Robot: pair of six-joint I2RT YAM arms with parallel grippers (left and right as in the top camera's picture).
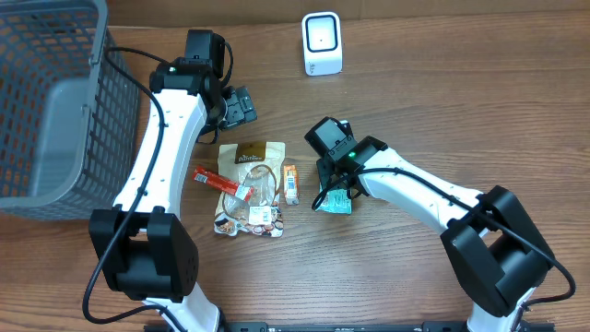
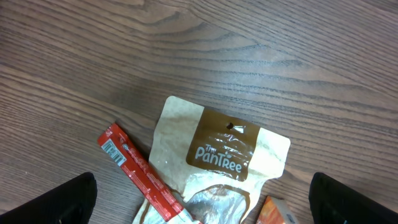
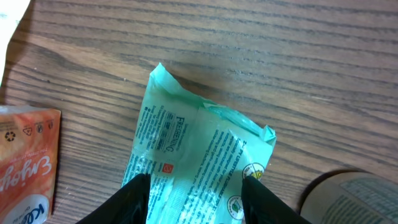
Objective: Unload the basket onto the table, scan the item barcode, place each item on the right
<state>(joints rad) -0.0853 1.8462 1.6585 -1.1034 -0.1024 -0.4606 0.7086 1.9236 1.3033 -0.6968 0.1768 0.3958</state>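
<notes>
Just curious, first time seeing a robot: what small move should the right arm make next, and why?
Probably close on the green packet: the right gripper seems part open around it, and the white scanner stands apart, farther back.

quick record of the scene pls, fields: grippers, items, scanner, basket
left gripper: open, empty, over the table just beyond the pouch
right gripper: part open around green packet, fingers at its two sides
scanner: white, upright, far edge of table, apart from packet
pouch: flat, mid table
red stick: lying across pouch's left edge, barcode end up
orange bar: beside pouch, between it and packet
basket: grey mesh, table's left side
packet barcode: not visible
</notes>
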